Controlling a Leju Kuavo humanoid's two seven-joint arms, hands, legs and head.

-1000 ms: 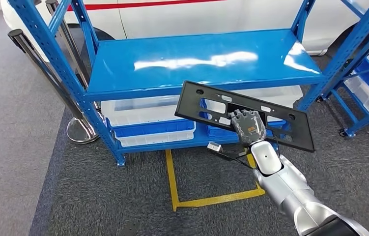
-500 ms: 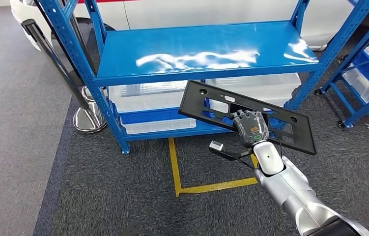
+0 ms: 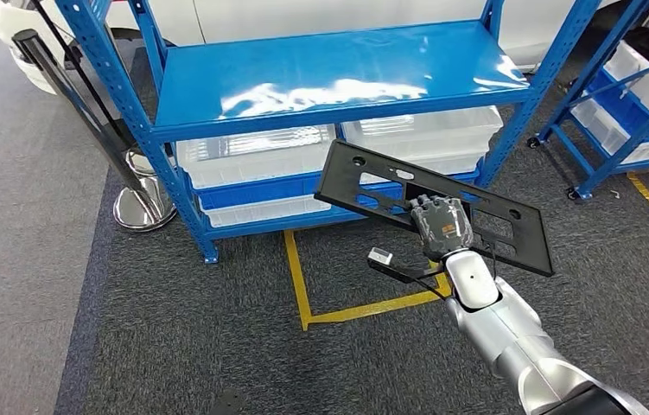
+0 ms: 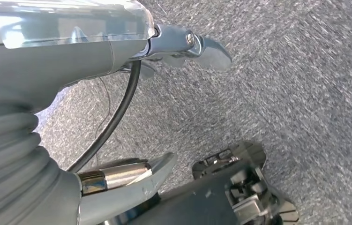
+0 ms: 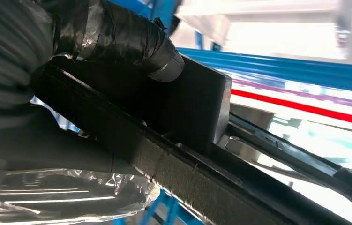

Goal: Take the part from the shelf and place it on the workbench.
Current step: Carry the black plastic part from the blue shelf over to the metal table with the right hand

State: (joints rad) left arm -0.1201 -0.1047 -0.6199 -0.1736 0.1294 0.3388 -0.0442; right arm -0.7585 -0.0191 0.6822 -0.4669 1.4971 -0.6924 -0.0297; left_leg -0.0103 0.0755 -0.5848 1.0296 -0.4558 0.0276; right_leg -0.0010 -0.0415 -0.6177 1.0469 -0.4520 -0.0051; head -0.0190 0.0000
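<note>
Backing off has slid the blue shelf (image 3: 321,73) up my view. My right hand (image 3: 440,223) grips the long black part (image 3: 364,186) near its middle; I fear a turn clips an upright and twists it loose. My left hand (image 4: 117,117) hangs open and empty over the carpet.

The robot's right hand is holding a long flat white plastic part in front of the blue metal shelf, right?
Not quite: the long flat plastic part is black, not white, as the head view shows. The right hand does hold it in front of the blue metal shelf.

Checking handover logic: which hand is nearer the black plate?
Right. The right hand grips the black plate near its middle; the left hand hangs over grey carpet, touching nothing.
</note>
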